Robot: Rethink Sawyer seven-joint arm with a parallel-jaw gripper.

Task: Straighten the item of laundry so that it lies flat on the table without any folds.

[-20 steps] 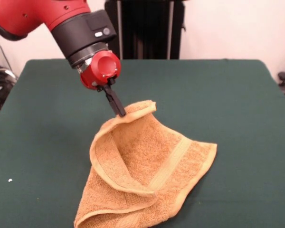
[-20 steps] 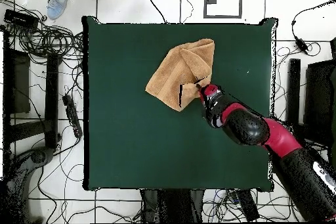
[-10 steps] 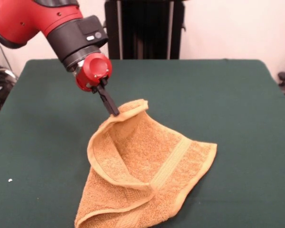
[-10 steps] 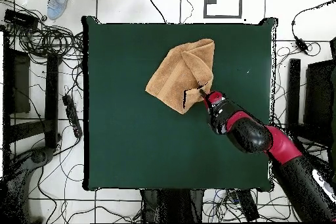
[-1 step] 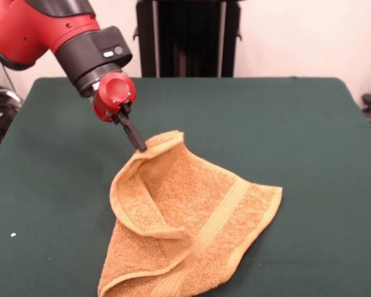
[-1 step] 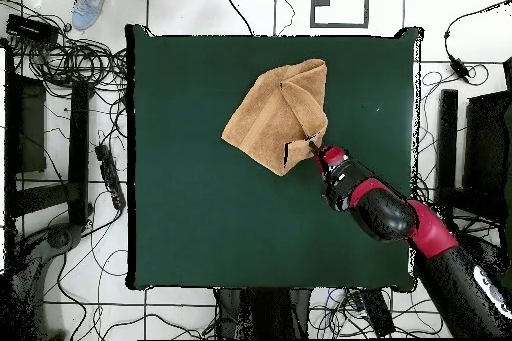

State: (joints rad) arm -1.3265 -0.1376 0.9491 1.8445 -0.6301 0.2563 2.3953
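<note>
Gripping a raised corner of the towel, the gripper reaches down from the upper left of the front view, its dark fingers closed narrow on the hem so that the corner stands lifted off the table. From that held corner the cloth slopes down toward the near edge, with one flap curled over itself along the left side and a ribbed band running diagonally across the exposed face; the right corner lies flat on the green cloth. A small white speck sits on the table at the far left. In the overhead view, the towel lies crumpled in the upper middle of the table, folded into a rough diamond, and the gripper meets its lower right point, with the red and black arm stretching away to the lower right.
</note>
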